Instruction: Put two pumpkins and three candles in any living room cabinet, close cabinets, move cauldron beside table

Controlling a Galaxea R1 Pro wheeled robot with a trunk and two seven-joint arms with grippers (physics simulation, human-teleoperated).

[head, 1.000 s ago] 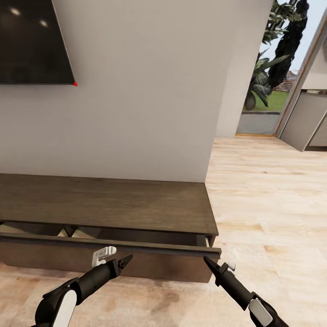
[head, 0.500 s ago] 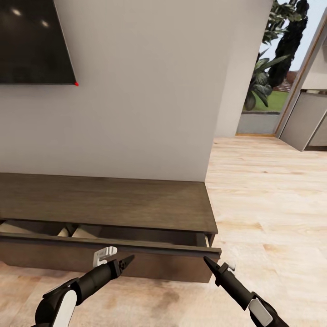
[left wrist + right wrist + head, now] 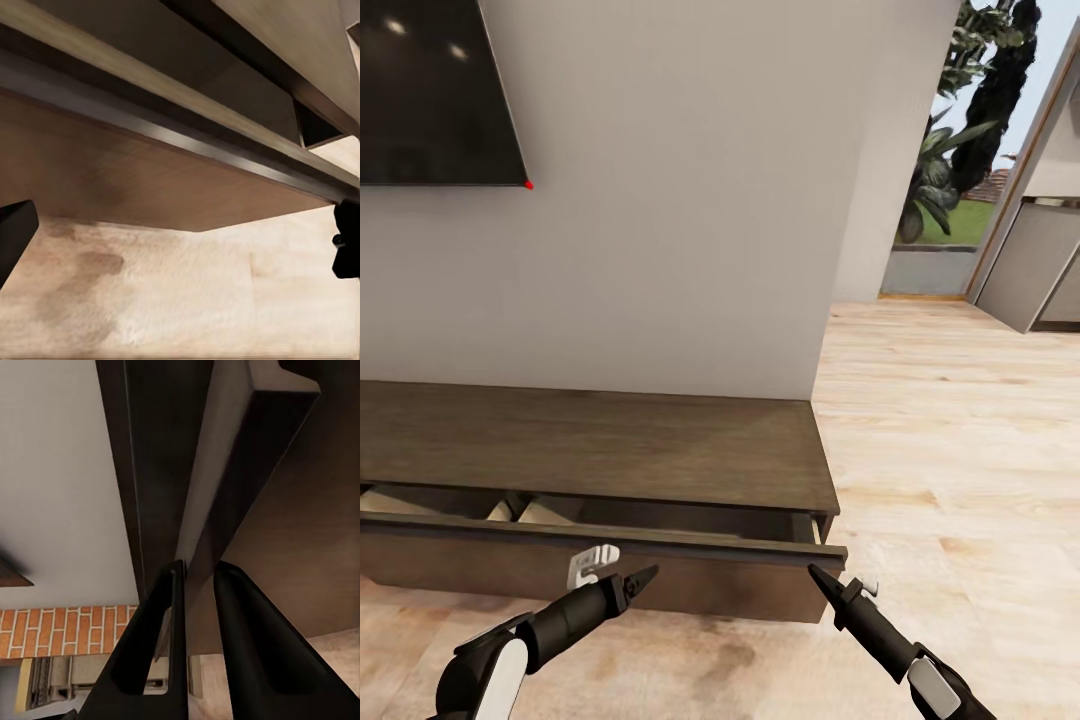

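Dark-brown cabinet point(image 3: 600, 450) just ahead of both grippers, its top drawer point(image 3: 610, 540) pulled partly out, no objects seen inside, right gripper point(image 3: 818, 577) fingers nearly closed at the drawer front's corner edge, left gripper point(image 3: 622, 580) spread open just below the drawer front.

One long low dark-brown wood cabinet point(image 3: 610, 445) with one drawer point(image 3: 660, 545) pulled partly open, one black wall-mounted TV point(image 3: 430, 90), one leafy green plant point(image 3: 960, 130) outside, and two black pincers, left point(image 3: 632, 580) and right point(image 3: 822, 580).
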